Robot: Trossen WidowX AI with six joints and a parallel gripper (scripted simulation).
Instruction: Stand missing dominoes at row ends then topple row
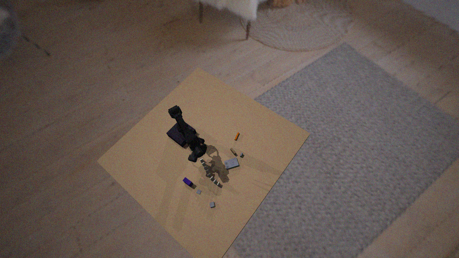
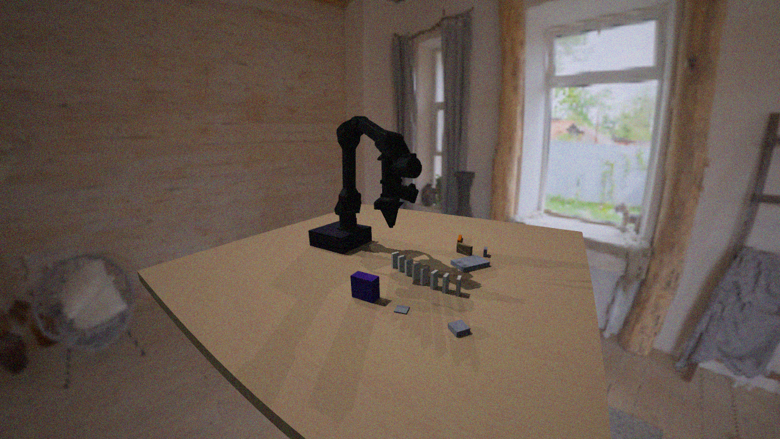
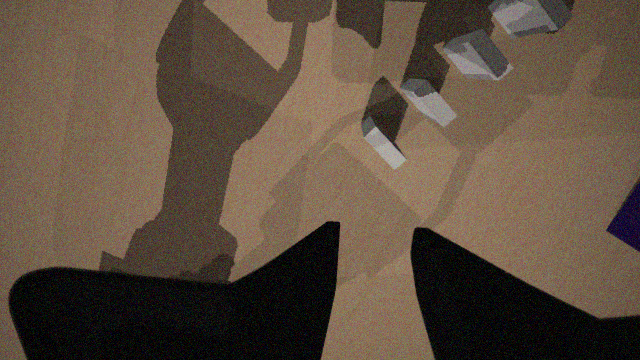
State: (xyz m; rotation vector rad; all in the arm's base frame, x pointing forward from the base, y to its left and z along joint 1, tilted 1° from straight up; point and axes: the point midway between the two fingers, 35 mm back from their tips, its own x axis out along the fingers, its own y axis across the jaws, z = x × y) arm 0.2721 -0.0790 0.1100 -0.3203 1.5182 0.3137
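Several pale grey dominoes stand upright in a slightly curved row, with gaps between them. The end domino nearest the arm base (image 1: 202, 159) (image 2: 395, 260) (image 3: 385, 148) stands free of the fingers. The far end domino (image 1: 218, 184) (image 2: 458, 285) is also upright. My gripper (image 2: 390, 224) (image 3: 375, 237) hangs above the table near the base-side end of the row. Its fingers are partly apart, with nothing between them in the wrist view. In the top view the arm hides the fingertips.
A purple box (image 1: 187, 181) (image 2: 364, 287), a thin grey tile (image 1: 198, 191) (image 2: 401, 309) and a grey block (image 1: 212, 204) (image 2: 458, 328) lie on one side. A flat grey box (image 1: 232, 163) (image 2: 470, 263), brown block (image 1: 233, 151) (image 2: 464, 249) and orange piece (image 1: 236, 136) (image 2: 459, 238) lie opposite.
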